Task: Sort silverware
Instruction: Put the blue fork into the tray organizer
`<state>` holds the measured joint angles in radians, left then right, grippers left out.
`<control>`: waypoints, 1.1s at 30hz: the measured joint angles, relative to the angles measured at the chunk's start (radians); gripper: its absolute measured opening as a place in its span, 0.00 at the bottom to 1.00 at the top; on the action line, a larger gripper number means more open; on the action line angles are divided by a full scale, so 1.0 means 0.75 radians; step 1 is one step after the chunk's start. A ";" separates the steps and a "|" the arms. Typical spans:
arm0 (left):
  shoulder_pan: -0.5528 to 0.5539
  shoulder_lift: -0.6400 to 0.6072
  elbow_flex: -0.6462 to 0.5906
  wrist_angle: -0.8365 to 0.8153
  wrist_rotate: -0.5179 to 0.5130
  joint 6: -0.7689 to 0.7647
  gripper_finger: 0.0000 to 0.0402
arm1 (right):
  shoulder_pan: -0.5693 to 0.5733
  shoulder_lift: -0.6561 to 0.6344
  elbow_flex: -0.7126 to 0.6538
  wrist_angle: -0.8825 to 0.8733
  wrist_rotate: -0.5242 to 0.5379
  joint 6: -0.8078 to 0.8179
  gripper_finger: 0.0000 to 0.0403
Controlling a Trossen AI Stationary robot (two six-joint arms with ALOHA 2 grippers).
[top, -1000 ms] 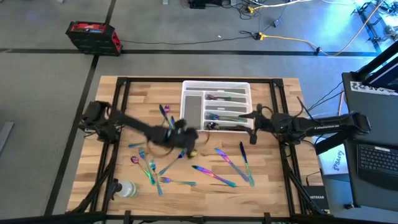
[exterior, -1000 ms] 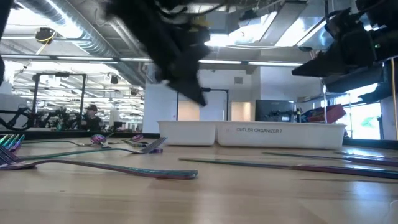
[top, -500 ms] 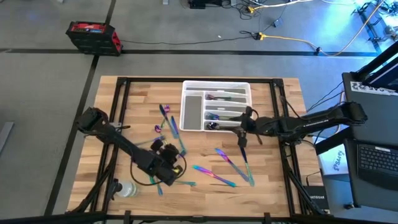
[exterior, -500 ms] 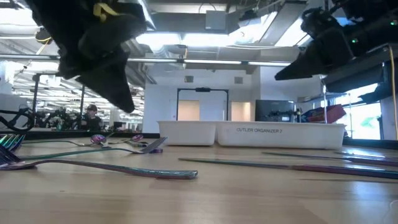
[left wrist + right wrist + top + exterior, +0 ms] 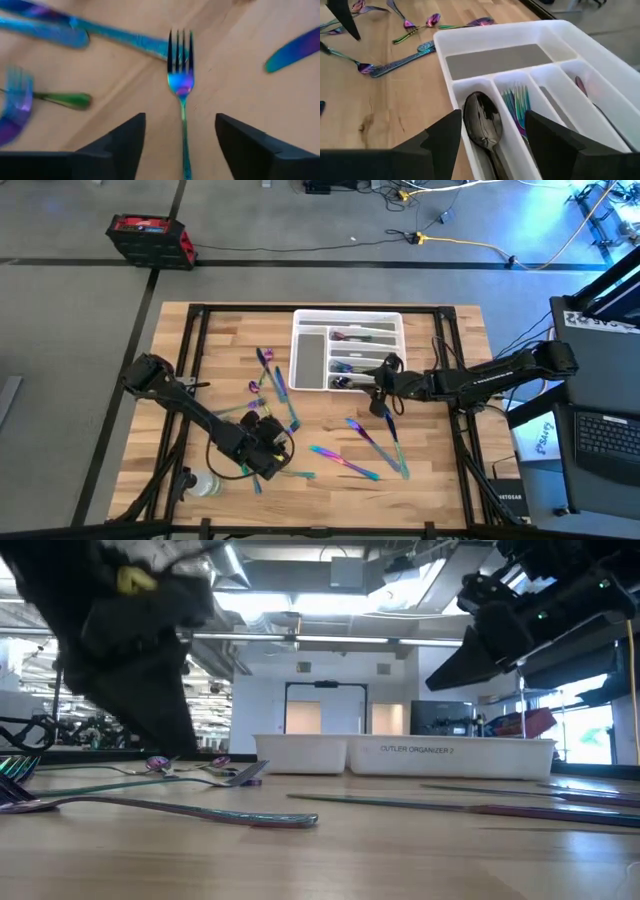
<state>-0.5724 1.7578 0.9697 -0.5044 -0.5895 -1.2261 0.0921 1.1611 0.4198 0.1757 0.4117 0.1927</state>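
Sorting only begun: a few pieces lay in the white tray [image 5: 300, 345], most silverware [image 5: 350, 448] still scattered on the table [image 5: 440, 460], left gripper [image 5: 180, 145] spread wide, straddling a fork [image 5: 180, 85], right gripper [image 5: 492, 132] open, empty, at the tray's edge.

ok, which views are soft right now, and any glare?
Left wrist view: the fork between the hand's fingers is fairly crisp, cutlery at the edges is smeared. Low view: the near left arm is a dark blur against bright ceiling lights, while the tray label stays readable. Right wrist view: sharp on the spoon in the tray. High view: even, no glare.
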 joint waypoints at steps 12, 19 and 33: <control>0.066 -0.003 -0.144 0.133 -0.018 0.039 0.53 | 0.000 0.000 -0.001 -0.038 0.058 0.056 0.50; 0.087 -0.005 -0.188 0.281 0.004 0.256 0.36 | -0.001 0.000 -0.001 -0.021 0.057 0.124 0.50; 0.138 -0.003 -0.175 0.277 0.067 0.251 0.01 | 0.040 0.000 0.024 0.000 -0.007 0.032 0.49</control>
<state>-0.4692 1.7559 0.8385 -0.2966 -0.5396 -1.0381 0.1220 1.1610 0.4376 0.1755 0.4061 0.2165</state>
